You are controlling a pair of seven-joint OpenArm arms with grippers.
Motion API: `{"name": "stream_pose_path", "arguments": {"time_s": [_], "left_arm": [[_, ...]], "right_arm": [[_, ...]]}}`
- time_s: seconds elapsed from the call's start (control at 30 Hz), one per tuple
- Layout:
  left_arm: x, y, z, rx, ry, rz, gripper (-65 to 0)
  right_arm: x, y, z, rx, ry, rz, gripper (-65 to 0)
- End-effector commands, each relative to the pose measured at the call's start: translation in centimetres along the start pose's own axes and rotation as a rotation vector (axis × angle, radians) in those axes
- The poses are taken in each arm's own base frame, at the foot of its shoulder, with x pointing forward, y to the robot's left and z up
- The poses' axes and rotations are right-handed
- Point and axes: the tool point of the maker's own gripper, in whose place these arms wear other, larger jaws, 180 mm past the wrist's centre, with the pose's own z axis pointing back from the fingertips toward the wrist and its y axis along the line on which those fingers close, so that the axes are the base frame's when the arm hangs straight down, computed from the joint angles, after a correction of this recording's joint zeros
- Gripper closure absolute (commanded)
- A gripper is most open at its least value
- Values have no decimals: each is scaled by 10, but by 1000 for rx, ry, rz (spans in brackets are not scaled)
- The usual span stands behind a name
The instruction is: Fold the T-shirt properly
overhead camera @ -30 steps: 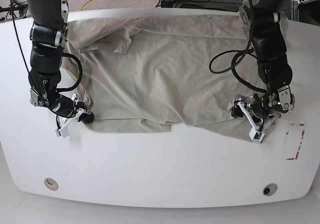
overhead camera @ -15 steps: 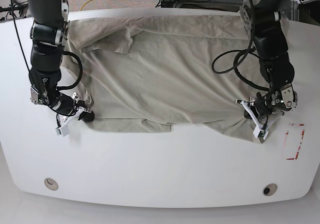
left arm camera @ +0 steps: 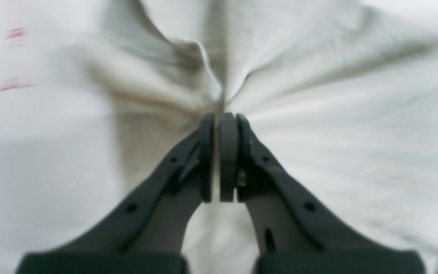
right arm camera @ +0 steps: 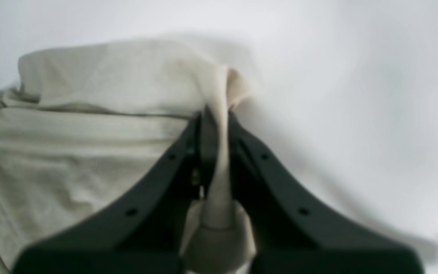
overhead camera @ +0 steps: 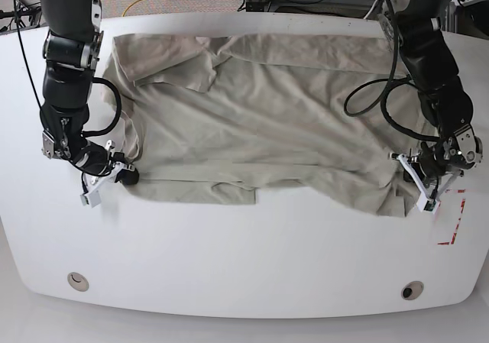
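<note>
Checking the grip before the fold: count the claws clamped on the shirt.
2. The left claw is shut on the shirt at its near edge by the red table marking. The right claw pinches a fold at the opposite near corner. Neither looks empty.

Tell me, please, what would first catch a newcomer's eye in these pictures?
The big beige T-shirt, rumpled across the white table, fills the middle. At its near corners the left gripper and the right gripper each pinch a fold of cloth. Red markings sit on the table beside the left gripper.
</note>
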Motion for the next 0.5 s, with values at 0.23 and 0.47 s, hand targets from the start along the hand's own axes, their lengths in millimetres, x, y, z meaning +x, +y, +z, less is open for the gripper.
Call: {"name": "stream_pose_path", "arguments": {"time_s": [0.23,0.47], "left_arm": [[20,7,13,20,-18,-19,-274],[24,23,20,-40,-134,174,-435]], "right_arm": [[17,-2,7,-2,-41,17,-3],[13,-3,7,-3,-37,13,-3]]}}
